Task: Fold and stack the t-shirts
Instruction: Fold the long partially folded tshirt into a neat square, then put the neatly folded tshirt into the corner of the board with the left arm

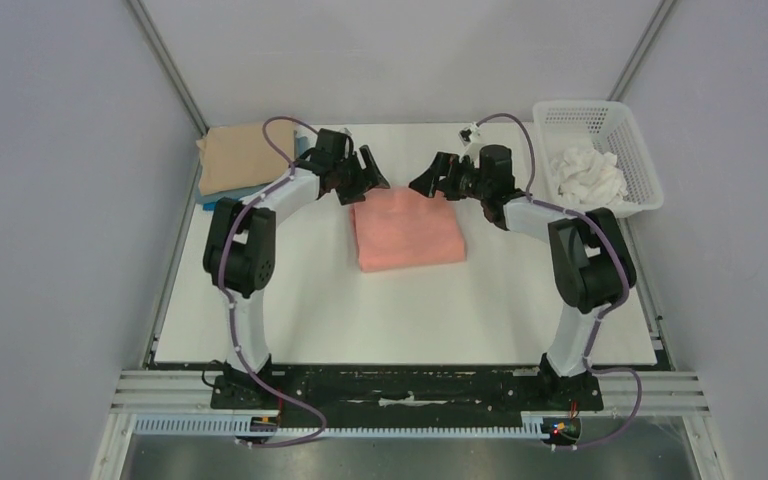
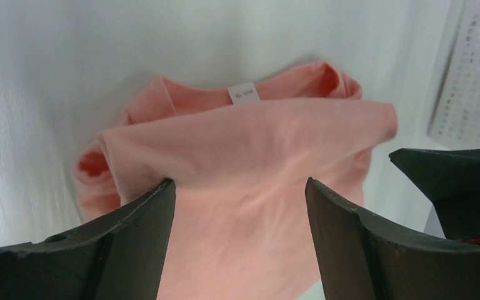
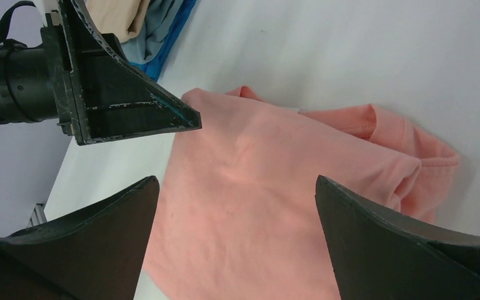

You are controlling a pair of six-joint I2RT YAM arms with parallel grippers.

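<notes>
At the far left corner of the table (image 1: 410, 310) lies a stack of folded shirts. The tan t-shirt (image 1: 245, 155) is on top, and the edges of a grey-blue t-shirt (image 3: 157, 19) and a bright blue t-shirt (image 3: 174, 39) show beneath it.

Just right of the stack is my left gripper (image 1: 370, 170), over the far left corner of the salmon-pink t-shirt (image 1: 407, 230). Its fingers (image 2: 137, 244) are spread wide with nothing between them. My left wrist camera sees the pink cloth lying below the gap.

The salmon-pink t-shirt sits in the middle of the table, folded into a rough rectangle. Its far edge is bunched where the collar and its small white tag (image 2: 244, 94) show, and the cloth is rounded into a lump at each far corner.

My right gripper (image 1: 426, 180) faces the left one across that far edge, over the shirt's far right corner. The two grippers are near each other but apart. Its fingers (image 3: 381, 244) are also spread and hold nothing. I cannot tell whether either pair of fingertips touches the cloth.

Farther right, at the table's far right corner, stands the white mesh basket (image 1: 600, 106) with a crumpled white cloth (image 1: 586, 175) inside.
</notes>
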